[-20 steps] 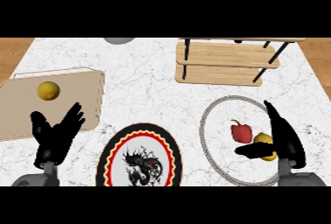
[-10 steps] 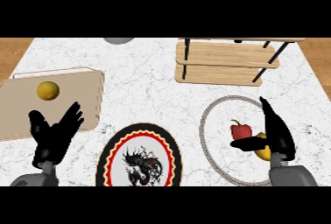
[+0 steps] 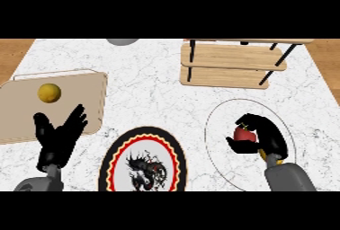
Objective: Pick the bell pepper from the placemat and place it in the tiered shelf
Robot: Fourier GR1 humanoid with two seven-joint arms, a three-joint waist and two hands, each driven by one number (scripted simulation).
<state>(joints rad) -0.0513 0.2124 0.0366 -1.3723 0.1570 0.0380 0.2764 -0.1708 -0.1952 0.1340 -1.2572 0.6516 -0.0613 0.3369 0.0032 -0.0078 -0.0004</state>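
A red bell pepper [image 3: 243, 134] lies on the round white placemat [image 3: 220, 117] at the right of the head view. My right hand [image 3: 264, 137] sits over it, fingers and thumb curled round the pepper, hiding part of it and whatever lies behind. The wooden tiered shelf [image 3: 234, 63] with black posts stands at the back right, well beyond the placemat. My left hand [image 3: 60, 137] rests open at the lower left, fingers up, holding nothing.
A wooden cutting board [image 3: 79, 99] at the left carries a yellow round fruit [image 3: 49, 92]. A black, red and yellow patterned plate [image 3: 142, 161] lies at the front centre. A grey round object [image 3: 123, 41] shows at the back edge.
My right hand has moved left over the placemat and its fingers have closed round the bell pepper. The yellow thing beside the pepper is now mostly hidden. The left hand has stayed put.
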